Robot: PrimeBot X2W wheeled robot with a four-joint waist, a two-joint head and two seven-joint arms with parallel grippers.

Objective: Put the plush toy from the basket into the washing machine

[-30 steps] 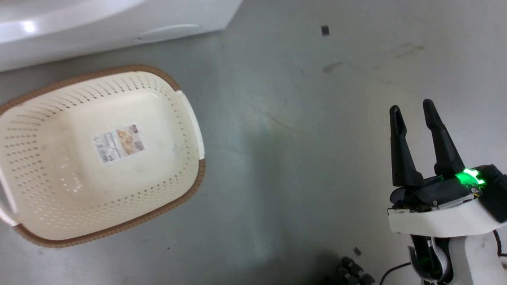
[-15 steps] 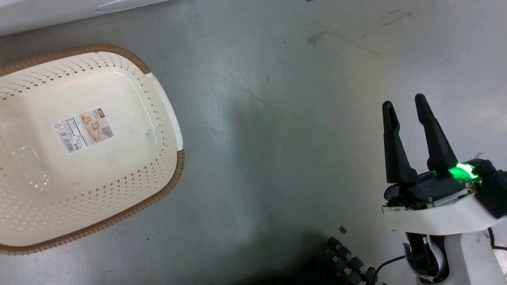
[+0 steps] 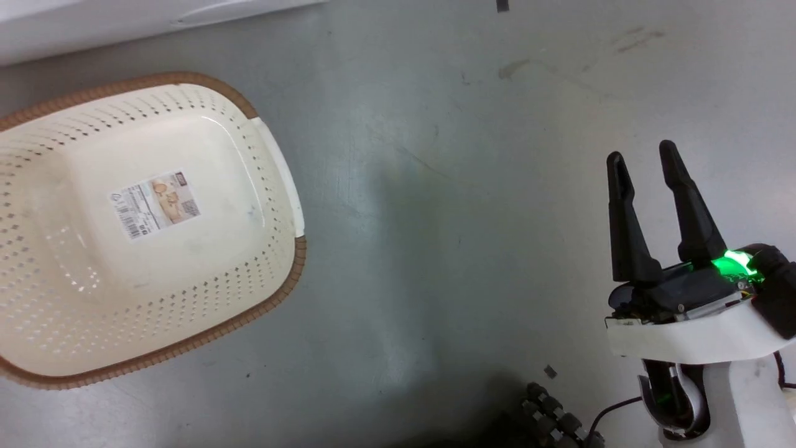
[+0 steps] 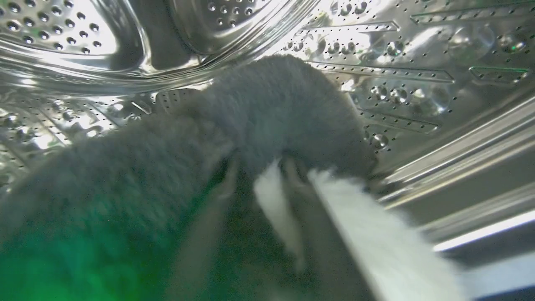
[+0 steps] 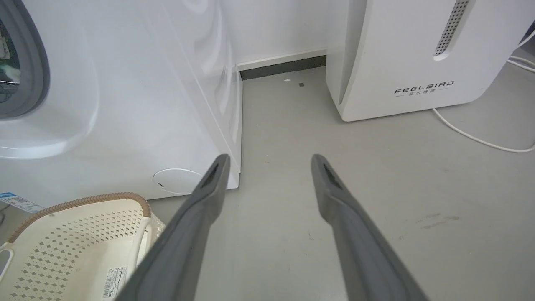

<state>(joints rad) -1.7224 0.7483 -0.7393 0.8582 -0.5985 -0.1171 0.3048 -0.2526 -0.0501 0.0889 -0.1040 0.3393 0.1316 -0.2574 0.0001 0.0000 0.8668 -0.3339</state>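
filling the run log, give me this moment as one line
left gripper: opening at plush toy | plush toy: inside washing machine drum | basket: empty | right gripper: open over floor

Right gripper (image 3: 642, 152) sits lower right in the head view. Its fingers (image 3: 628, 236) are spread and point up the view, with nothing between them. Green light (image 3: 734, 264) is lit at the wrist, and the pale forearm (image 3: 746, 398) is below it. Left gripper (image 4: 260, 163) has its fingers opening, sunk into plush toy (image 4: 271, 104) with a strip of white fur between them.
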